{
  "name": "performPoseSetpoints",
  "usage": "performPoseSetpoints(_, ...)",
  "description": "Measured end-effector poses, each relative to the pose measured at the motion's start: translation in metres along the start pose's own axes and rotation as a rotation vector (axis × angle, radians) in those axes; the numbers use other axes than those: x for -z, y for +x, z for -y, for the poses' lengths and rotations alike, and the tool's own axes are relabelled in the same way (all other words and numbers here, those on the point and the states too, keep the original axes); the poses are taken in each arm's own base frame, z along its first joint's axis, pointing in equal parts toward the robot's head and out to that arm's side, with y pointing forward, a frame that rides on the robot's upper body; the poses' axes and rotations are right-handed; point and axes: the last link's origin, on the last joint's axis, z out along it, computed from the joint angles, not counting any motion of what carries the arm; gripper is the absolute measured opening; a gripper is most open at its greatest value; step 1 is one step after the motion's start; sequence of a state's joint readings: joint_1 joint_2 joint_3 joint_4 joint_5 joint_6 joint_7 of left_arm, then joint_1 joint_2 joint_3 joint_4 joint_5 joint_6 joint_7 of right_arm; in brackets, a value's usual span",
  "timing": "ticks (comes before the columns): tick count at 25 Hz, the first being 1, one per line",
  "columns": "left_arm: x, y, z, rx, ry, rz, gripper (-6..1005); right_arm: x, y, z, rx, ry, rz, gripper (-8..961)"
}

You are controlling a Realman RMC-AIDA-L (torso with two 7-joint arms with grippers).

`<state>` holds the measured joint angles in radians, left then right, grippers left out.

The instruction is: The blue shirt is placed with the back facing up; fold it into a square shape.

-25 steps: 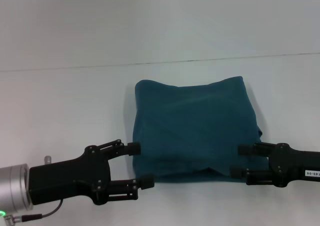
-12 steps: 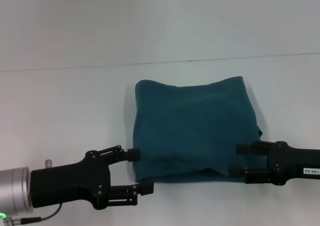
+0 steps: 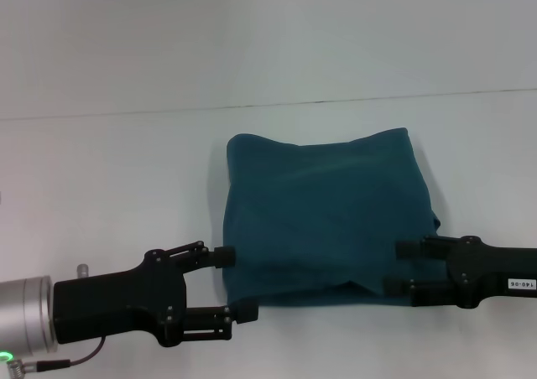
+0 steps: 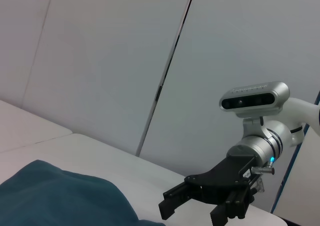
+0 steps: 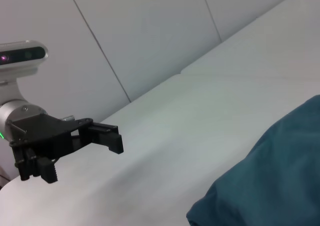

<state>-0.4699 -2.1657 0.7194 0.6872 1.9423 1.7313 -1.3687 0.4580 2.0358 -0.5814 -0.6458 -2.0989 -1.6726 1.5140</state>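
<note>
The blue shirt (image 3: 323,215) lies folded into a rough square on the white table, plain side up. My left gripper (image 3: 236,284) stands open at its near left corner, one finger by the left edge and one by the front edge. At the near right corner my right gripper (image 3: 398,268) is open too, its fingers reaching over the shirt's edge. The left wrist view shows the blue shirt (image 4: 60,201) and the right gripper (image 4: 192,215) beyond it. The right wrist view shows the blue shirt (image 5: 270,181) and the left gripper (image 5: 84,158) across the table.
The white table (image 3: 117,178) runs wide on both sides of the shirt and ends at a back edge (image 3: 268,105) against a pale wall. A camera (image 4: 255,96) sits on the right arm's wrist.
My left gripper has sunk a little toward the table, staying open. The right gripper has stayed over the shirt's corner. The shirt has not moved.
</note>
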Motion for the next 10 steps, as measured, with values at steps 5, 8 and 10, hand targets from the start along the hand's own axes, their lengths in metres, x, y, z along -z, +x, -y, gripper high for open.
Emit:
performPoseSetpoints(5,-0.0003,0.0000,0.0004,0.004,0.002,0.001,886,-0.0011,-0.0006,0.0007,0.002,-0.001,-0.012,917)
performPoseSetpoints(8,-0.0009,0.0001,0.0012,0.010,0.005,0.004,886,-0.0016,-0.0013,0.0009,0.003,-0.001,-0.013,917)
performPoseSetpoints(10,-0.0010,-0.0003,0.0013,0.011,0.005,0.009,886,-0.0019,-0.0016,0.0010,0.003,-0.001,-0.014,917)
